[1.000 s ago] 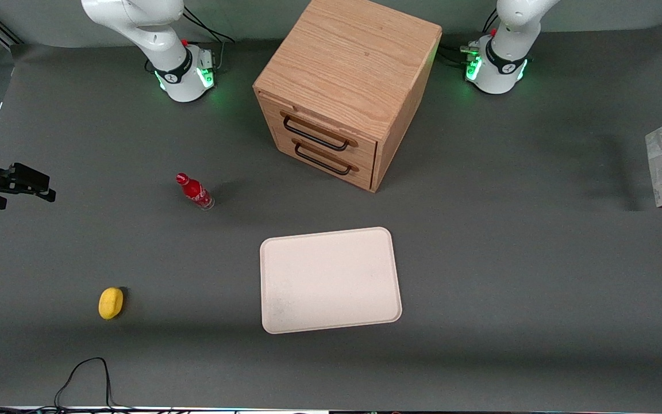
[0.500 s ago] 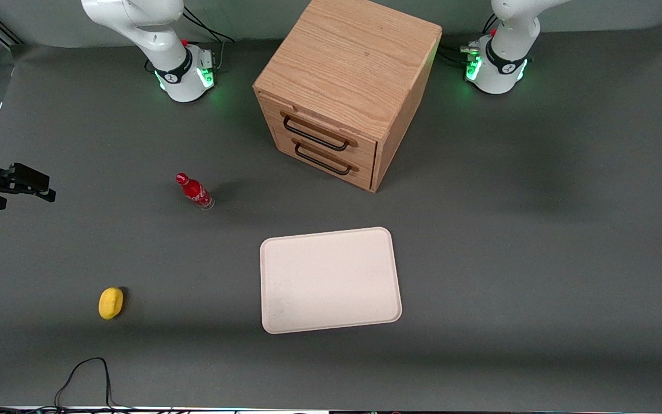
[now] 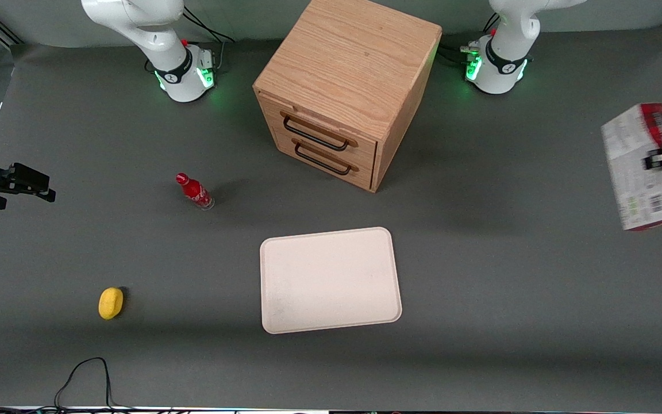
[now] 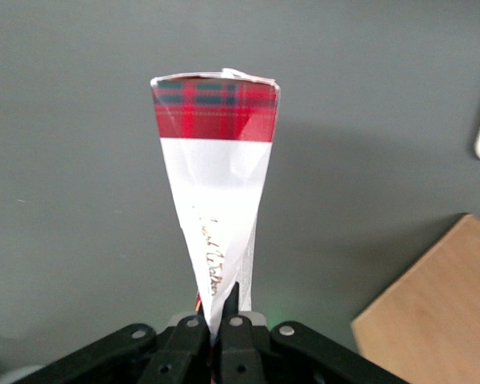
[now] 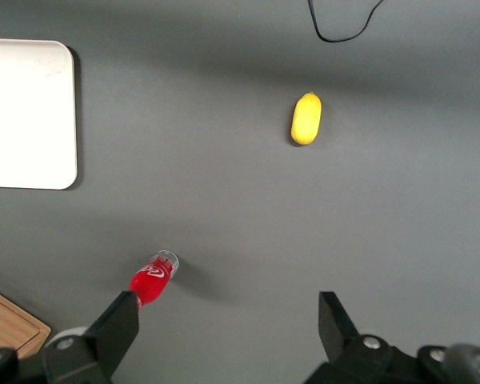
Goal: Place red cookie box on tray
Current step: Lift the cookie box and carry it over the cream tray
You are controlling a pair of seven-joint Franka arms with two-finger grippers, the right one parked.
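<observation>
- The red cookie box (image 3: 644,167) is held in the air toward the working arm's end of the table, at about 2 o'clock from the tray (image 3: 331,280) and well apart from it.
- The gripper (image 4: 218,330) is seen clamped on the box's narrow edge, fingers pressed against both faces.
- The tray lies flat in front of the wooden cabinet (image 3: 345,86), at its 6 o'clock.

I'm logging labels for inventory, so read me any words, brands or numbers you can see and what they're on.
Box, held in the gripper above the working arm's end of the table: gold script, print and barcode, all unreadable.
Bottle: white script logo, too small to read.
Tray, cabinet: no text.
</observation>
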